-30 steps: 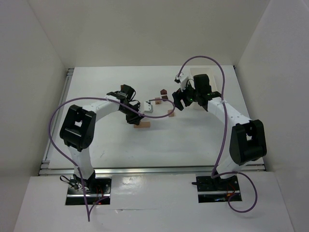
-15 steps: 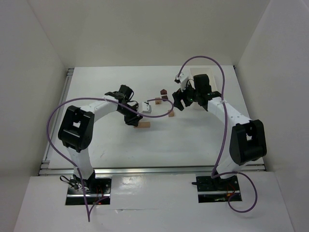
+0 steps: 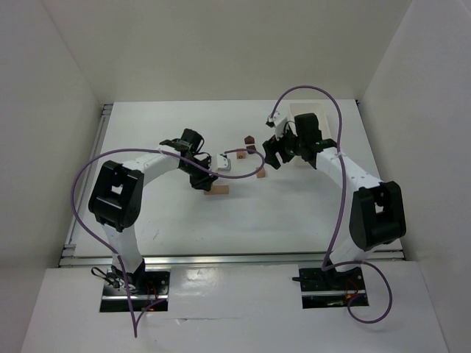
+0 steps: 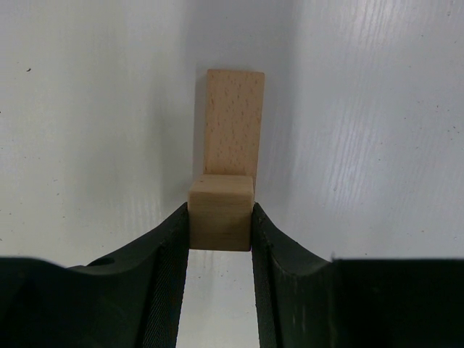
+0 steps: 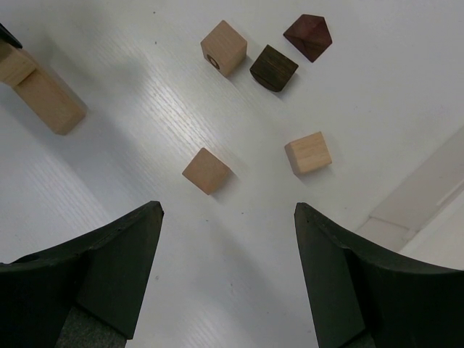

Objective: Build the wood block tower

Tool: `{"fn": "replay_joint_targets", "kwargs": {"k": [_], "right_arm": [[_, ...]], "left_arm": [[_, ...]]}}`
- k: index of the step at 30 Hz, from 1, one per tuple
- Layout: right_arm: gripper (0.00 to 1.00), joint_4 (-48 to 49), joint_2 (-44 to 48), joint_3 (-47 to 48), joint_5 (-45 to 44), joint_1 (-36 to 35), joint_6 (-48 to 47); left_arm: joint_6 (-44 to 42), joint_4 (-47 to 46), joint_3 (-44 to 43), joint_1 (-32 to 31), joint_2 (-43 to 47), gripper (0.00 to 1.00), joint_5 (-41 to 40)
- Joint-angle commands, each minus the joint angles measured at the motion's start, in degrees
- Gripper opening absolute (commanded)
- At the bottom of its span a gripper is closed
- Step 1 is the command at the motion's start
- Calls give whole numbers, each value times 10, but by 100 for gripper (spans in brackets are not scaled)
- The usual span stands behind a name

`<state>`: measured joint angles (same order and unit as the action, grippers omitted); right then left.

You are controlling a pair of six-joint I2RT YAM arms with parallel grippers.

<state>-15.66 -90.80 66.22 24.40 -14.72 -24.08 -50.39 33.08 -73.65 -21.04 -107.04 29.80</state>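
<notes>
Nearest the bases, the L arm [image 3: 118, 195] bent in over the table [image 3: 169, 228] toward the middle. The R arm [image 3: 375, 213] reached further up on its own side. The left gripper [image 4: 221, 217] was clamped on a small pale cube [image 4: 221, 210], w/ a finger pressed flat to each side face. The cube sat at the near end of a long pale block [image 4: 233, 119], which lay flat on the table & pointed away from the wrist cam. Cube & block touched, but whether the cube rested on top of the block or only butted against its end couldn't be told. In the top view that pair lay a bit left of centre, about mid-table.

Further out & to the right, the right gripper [image 5: 228, 214] hung above the table w/ its jaws spread wide, gripping nothing. On the table ahead of its fingertips, apart from each other, lay a tan cube [image 5: 206, 170] roughly between the fingers & a paler cube [image 5: 308, 152] nearer the R finger. Beyond those sat 3 more, close together: a tan block w/ a small hole [image 5: 223, 47], a dark brown block w/ a curved side [image 5: 274, 67] just beside it, & a reddish-brown roof-shaped block [image 5: 307, 36] furthest off. All 5 lay singly on the table. At the right edge of the R wrist view a strip of a white tray [image 5: 417, 199] showed, apart from the blocks.
</notes>
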Motion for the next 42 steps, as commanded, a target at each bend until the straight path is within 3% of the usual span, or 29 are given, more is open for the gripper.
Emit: {"fn": "replay_joint_targets", "kwargs": {"k": [1, 21, 25, 30, 31, 36, 42], "right_arm": [[81, -7, -7, 23, 3, 3, -5], [81, -23, -12, 34, 3, 3, -11], [81, -28, -12, 34, 3, 3, -11], [81, -28, -12, 34, 3, 3, -11], [81, -28, -12, 34, 3, 3, -11], [81, -33, -12, 39, -2, 3, -16], [81, -33, -12, 39, -2, 3, -16]], "left_arm": [[13, -7, 1, 2, 7, 15, 10], [3, -13, 6, -19, -4, 17, -14], [-8, 1, 6, -19, -4, 35, -14], [-15, 7, 6, -19, -4, 42, -9], [-16, 7, 6, -19, -4, 48, -9], [-16, 7, 11, -19, -4, 51, -14], [-16, 13, 11, -19, 3, 72, -7]]}}
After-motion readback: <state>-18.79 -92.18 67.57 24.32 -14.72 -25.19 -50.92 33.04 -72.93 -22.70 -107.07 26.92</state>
